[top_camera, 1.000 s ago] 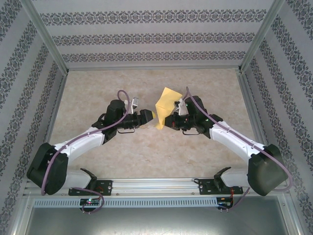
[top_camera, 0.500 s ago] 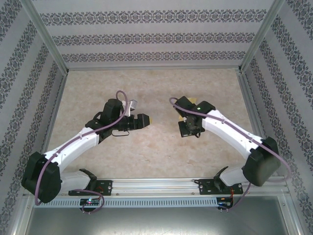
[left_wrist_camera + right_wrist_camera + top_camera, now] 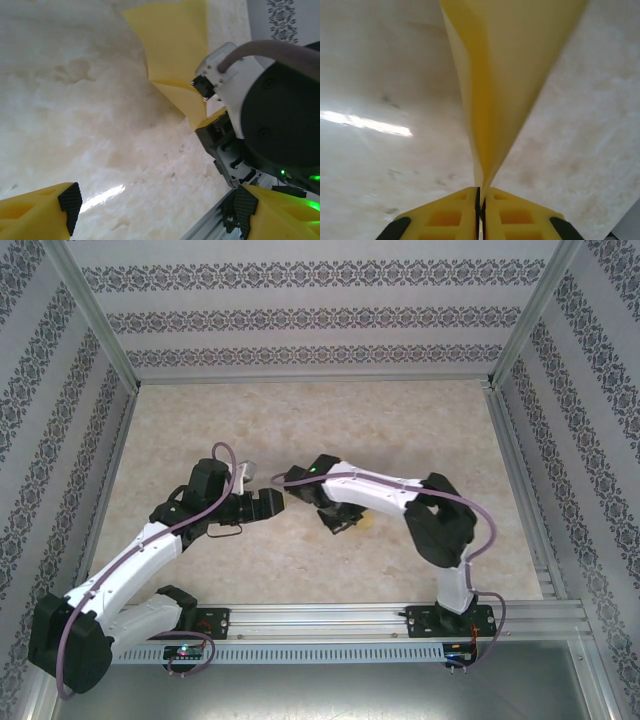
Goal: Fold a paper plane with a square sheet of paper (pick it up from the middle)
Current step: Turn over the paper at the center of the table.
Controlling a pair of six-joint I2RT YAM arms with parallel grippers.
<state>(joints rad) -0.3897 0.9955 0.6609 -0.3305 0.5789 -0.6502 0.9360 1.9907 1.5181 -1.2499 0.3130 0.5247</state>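
You had the pale marbled table (image 3: 400, 420) spread under both arms, with patterned walls (image 3: 300, 310) on three sides and the metal rail (image 3: 320, 618) along its 6 o'clock edge. Your left arm (image 3: 150, 545) ran from the 7 o'clock corner up toward the table's middle. Your right arm (image 3: 380, 490) rose from its base at 5 o'clock, bent at the elbow and stretched leftward across the middle. In the top view, the left gripper (image 3: 280, 502) sat just beside the right arm's wrist, at about 9 o'clock from it. Its wrist camera showed the left gripper (image 3: 157, 210) spread wide, the two yellow fingers far apart at the bottom corners with nothing between them. The right gripper (image 3: 342, 522) pointed down near the table's centre. Its own camera showed the right gripper (image 3: 480, 200) pinched tight on the narrow end of the sheet of paper (image 3: 510, 75). The sheet was creased lengthwise and widened from the jaws toward 12 o'clock. From above, a yellow sliver of the sheet (image 3: 367, 524) showed at 3 o'clock of that gripper. The left wrist camera saw it (image 3: 170, 45) at 12 o'clock, beside the right wrist. Whether it touched the table could not be told.
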